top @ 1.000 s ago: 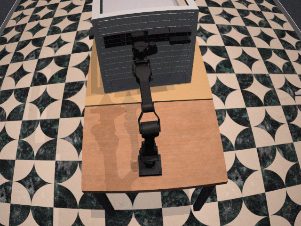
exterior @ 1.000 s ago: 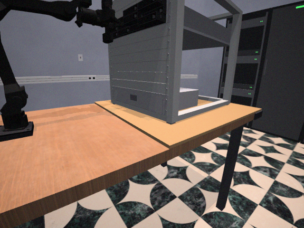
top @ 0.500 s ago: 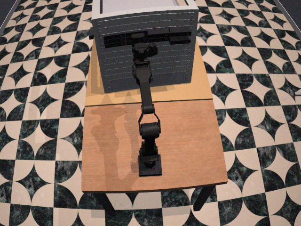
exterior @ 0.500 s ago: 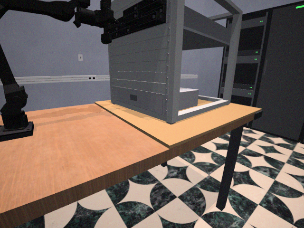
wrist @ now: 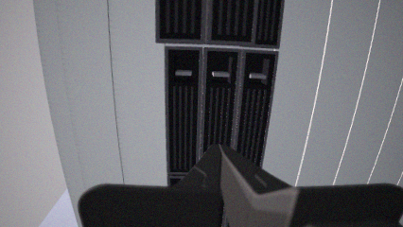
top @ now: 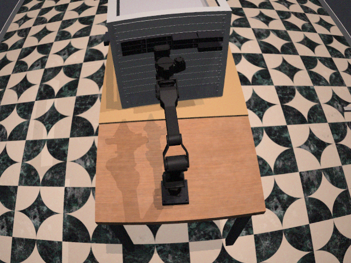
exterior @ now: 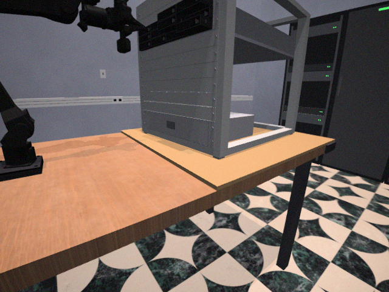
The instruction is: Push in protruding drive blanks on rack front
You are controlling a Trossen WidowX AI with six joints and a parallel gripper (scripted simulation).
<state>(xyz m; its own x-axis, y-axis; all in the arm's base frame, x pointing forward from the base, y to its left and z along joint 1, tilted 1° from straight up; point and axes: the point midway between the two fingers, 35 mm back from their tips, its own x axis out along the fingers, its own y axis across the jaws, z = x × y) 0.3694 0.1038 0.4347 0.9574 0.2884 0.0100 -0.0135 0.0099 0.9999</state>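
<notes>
Mostly black drive blanks point(top: 185, 41) point(exterior: 185, 19) point(wrist: 219, 109), vertically ribbed, pale-latched

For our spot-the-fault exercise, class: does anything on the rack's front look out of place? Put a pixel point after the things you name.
Yes. On the rack point(top: 175, 85) point(exterior: 179, 72), a few drive blanks point(top: 210, 36) point(exterior: 205, 14) at the right end jut forward, making the bank's face uneven.
</notes>
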